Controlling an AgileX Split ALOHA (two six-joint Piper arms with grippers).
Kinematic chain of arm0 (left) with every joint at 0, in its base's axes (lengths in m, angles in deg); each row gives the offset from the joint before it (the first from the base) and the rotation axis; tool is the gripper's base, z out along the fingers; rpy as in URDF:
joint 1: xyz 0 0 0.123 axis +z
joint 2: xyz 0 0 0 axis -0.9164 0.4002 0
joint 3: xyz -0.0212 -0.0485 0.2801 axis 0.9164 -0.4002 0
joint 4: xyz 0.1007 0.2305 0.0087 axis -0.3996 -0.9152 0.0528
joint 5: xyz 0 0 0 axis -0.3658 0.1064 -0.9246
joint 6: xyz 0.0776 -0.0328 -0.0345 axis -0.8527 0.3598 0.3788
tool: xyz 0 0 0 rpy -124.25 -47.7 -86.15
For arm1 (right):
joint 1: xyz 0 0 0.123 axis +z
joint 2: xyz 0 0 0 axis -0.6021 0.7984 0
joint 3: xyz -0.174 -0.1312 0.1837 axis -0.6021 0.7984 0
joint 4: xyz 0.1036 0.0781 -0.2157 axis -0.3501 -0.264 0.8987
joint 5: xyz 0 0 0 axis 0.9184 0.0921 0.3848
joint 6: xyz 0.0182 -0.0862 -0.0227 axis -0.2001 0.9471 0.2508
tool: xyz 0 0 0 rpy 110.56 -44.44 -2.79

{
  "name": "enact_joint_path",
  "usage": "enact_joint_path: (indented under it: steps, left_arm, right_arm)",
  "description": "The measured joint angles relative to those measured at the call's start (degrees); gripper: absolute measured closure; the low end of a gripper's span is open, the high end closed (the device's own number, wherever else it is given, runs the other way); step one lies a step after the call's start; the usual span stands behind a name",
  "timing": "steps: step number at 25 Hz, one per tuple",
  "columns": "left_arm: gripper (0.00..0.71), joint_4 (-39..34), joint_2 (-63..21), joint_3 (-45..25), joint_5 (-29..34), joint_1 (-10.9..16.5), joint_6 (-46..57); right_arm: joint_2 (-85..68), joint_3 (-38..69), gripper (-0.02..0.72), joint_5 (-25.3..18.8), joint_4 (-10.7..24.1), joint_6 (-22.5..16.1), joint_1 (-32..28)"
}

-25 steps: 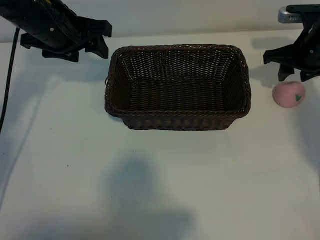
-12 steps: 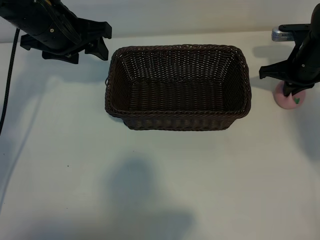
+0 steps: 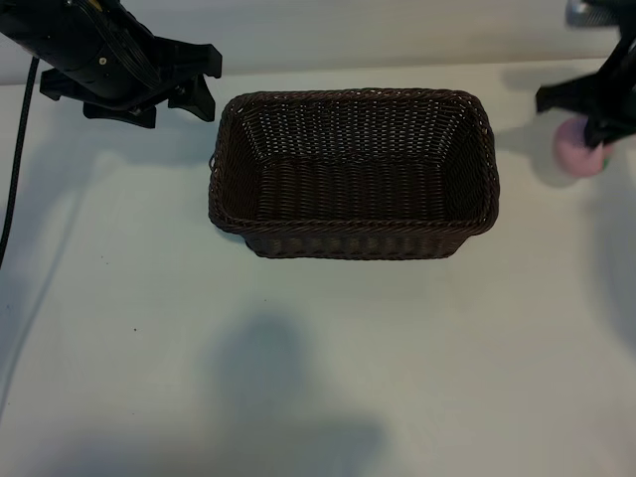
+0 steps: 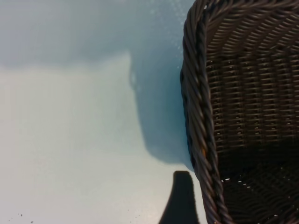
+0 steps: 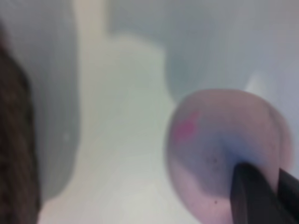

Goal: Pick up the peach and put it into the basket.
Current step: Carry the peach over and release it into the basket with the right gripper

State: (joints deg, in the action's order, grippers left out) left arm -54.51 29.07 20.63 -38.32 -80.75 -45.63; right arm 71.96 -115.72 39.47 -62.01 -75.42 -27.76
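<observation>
Right gripper [image 3: 596, 134] at the table's [image 3: 318, 348] far right edge, clamped on the peach [image 3: 576, 151], peach off the surface, right of the basket [image 3: 355, 238] and apart from it. Left gripper [image 3: 184, 84] parked just beyond the basket's left far corner, fingers apart, nothing between them.

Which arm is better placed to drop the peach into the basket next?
Right. Its tool is shut on the peach, beside the basket. The left tool sits open at the basket's other end, holding nothing.
</observation>
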Motion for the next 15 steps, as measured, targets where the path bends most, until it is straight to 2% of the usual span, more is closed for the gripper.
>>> enact_joint_path:
  steps: [5,8,11,15]
  left_arm:
    - [0.132,0.0,0.0,0.0,0.1,0.0,0.0]
    - [0.132,0.0,0.0,0.0,0.1,0.0,-0.05]
    - [0.132,0.0,0.0,0.0,0.11,0.0,-0.05]
    - [0.132,0.0,0.0,0.0,0.16,0.0,-0.05]
  right_arm:
    - [-3.06,0.0,0.662,-0.46,0.01,0.0,0.28]
    - [-3.19,-1.38,0.662,-2.56,-0.3,0.06,1.97]
    - [-3.19,-4.78,0.662,-4.47,-1.43,0.39,5.54]
    - [-3.23,-8.85,0.662,-4.53,-3.79,0.46,12.39]
